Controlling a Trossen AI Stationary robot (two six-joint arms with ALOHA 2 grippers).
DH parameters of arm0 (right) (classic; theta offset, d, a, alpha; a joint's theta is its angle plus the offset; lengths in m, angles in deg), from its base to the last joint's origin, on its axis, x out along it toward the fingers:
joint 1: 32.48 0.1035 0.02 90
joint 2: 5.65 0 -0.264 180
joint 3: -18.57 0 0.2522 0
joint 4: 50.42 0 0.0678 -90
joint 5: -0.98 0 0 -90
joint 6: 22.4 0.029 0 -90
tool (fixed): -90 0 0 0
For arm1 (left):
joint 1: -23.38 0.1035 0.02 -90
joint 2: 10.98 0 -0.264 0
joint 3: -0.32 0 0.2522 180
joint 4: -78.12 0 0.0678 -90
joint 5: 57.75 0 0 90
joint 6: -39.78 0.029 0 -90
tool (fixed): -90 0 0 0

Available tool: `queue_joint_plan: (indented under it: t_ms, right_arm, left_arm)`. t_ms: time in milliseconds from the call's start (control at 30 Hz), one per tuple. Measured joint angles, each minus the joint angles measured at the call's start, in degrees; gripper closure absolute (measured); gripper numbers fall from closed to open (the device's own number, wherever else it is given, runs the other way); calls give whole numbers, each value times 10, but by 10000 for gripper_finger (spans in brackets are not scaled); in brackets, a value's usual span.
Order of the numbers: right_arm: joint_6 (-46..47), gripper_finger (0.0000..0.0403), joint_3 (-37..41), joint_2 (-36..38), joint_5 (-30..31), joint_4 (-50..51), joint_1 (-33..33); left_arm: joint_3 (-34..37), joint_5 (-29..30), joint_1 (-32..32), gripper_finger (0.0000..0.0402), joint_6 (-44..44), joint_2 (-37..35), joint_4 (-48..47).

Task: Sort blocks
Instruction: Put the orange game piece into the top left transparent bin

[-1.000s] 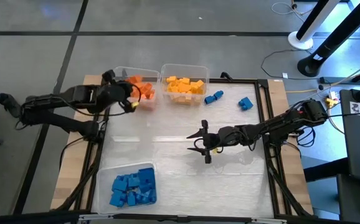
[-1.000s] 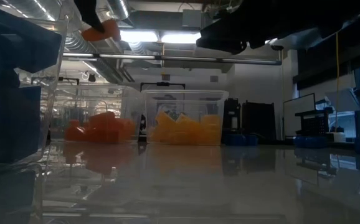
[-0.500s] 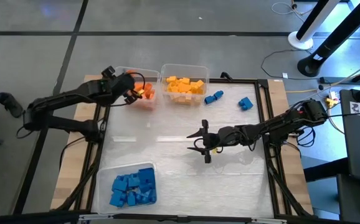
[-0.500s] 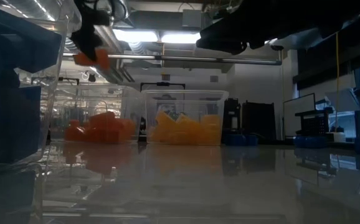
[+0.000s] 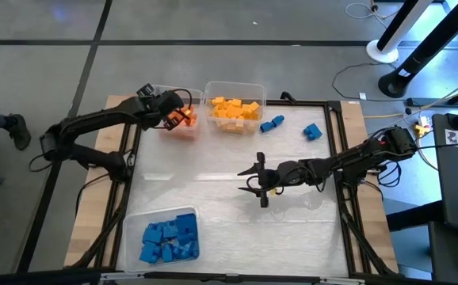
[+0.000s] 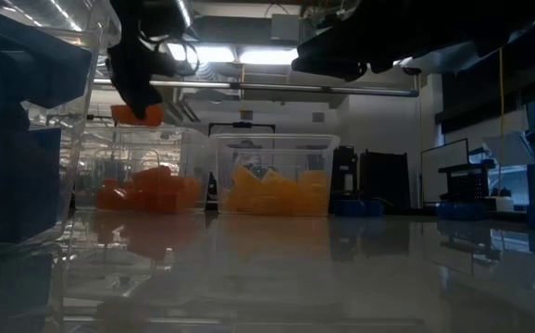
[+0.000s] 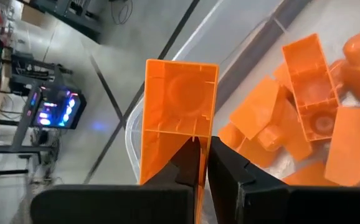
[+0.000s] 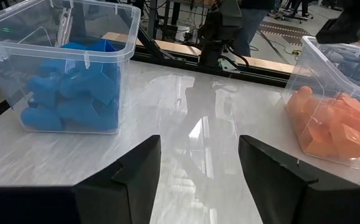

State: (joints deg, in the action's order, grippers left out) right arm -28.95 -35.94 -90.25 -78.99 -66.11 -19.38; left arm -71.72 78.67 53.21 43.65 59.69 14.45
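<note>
An orange block (image 7: pixel 179 118) is held clamped in the left gripper (image 5: pixel 175 119) above the bin of orange blocks (image 5: pixel 183 131). The right gripper (image 5: pixel 254 187) is held apart over the middle of the surface (image 5: pixel 213 198), empty. Most blocks are sorted by colour into three bins; two blue blocks (image 5: pixel 272 123) are left loose near the yellow bin (image 5: pixel 234 87).

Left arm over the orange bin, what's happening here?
The left gripper is shut on an orange block and holds it above the bin of orange blocks, not yet released. Next to it stands a bin of yellow blocks, and a bin of blue blocks sits at the near edge. Two blue blocks lie loose on the table, unsorted. The right gripper hangs open over the middle of the table, holding nothing.
</note>
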Motion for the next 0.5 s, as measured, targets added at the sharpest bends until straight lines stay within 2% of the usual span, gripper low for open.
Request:
queue_joint_plan:
  t_ms: [500]
  right_arm:
    - [0, 184, 0, 0, 0, 0, 0]
  left_arm:
    - [0, -2, 26, 384, -11, 66, 0]
